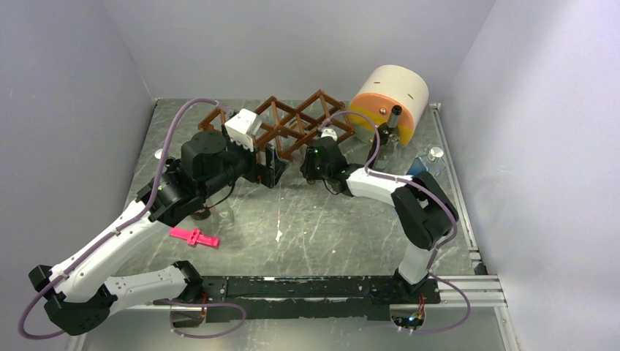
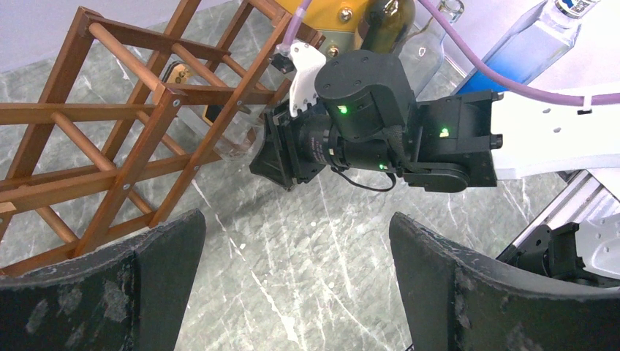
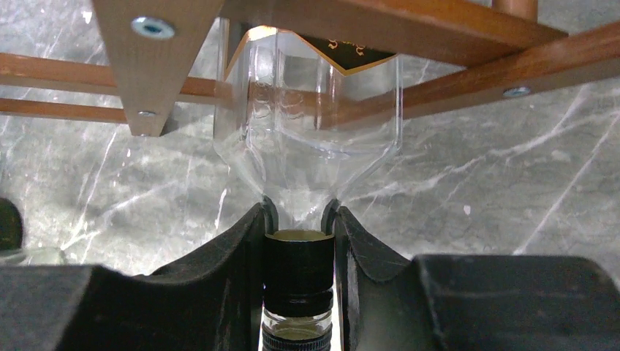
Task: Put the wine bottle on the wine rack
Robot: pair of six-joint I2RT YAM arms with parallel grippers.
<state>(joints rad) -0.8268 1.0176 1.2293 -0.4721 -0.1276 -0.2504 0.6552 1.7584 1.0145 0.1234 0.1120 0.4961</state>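
Figure: view of the table (image 1: 329, 234) with the wine rack (image 1: 289, 123) standing at its far side.

(a) The right gripper (image 3: 299, 219) is reaching in at the front of the rack and is clenching the neck of the wine bottle (image 3: 314, 131), its two fingers (image 3: 234, 248) pressing either side of the black cap (image 3: 298, 267).

(b) The bottle, of clear glass with a black and gold label, is lying with its body inside one of the rack's lower cells, behind the wooden slats. Its neck is pointing out of the rack toward the gripper.

(c) The left gripper (image 2: 296, 248) is hovering in front of the rack, released, its fingers (image 2: 168, 252) spread wide apart and holding nothing.

(d) A cream, orange and yellow cylinder (image 1: 391, 91) is sitting just to the right of the rack.

(e) A pink clip (image 1: 194, 236) is lying well in front of the rack, to its left.
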